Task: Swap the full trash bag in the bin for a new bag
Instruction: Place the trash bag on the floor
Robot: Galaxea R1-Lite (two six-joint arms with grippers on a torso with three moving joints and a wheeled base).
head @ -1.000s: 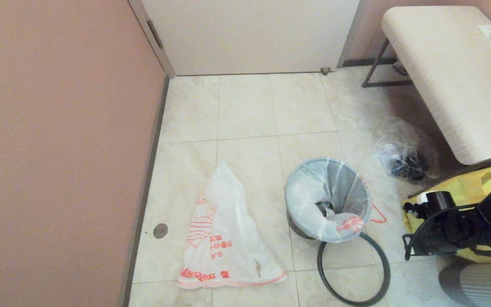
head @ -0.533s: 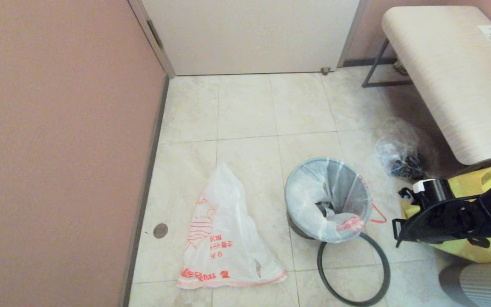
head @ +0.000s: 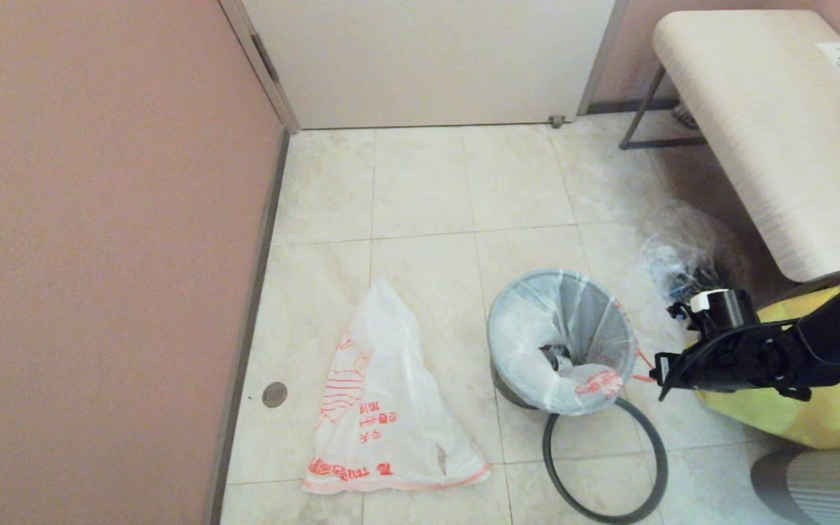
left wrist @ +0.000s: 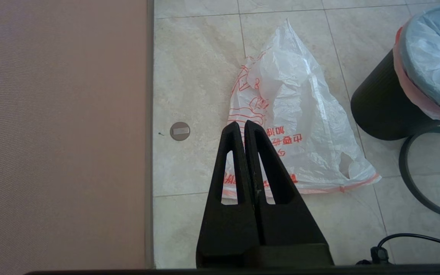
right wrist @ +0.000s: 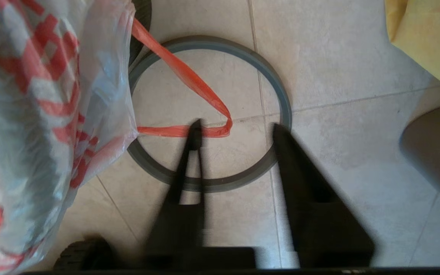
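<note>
Bin [head: 561,343], a small round black plastic wastebasket lined with a full translucent bag [head: 547,350], stands mid-floor, its grey hoop [head: 604,461] lying off, probably to free the bag. The right wrist view shows the right gripper [right wrist: 234,130] spread open at the bag's orange drawstring loop [right wrist: 189,103]; the left gripper [left wrist: 241,128] hangs closed, parked over the flat spare white bag [left wrist: 296,126].

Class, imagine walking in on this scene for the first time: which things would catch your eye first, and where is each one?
The black bin stands mid-floor, lined with a pale bag whose orange drawstring loop hangs off its side. The right end effector, open, hovers at that loop, with the grey hoop lying on the tiles beside the bin. To the bin's left a white bag with red print lies flat near the wall.
</note>
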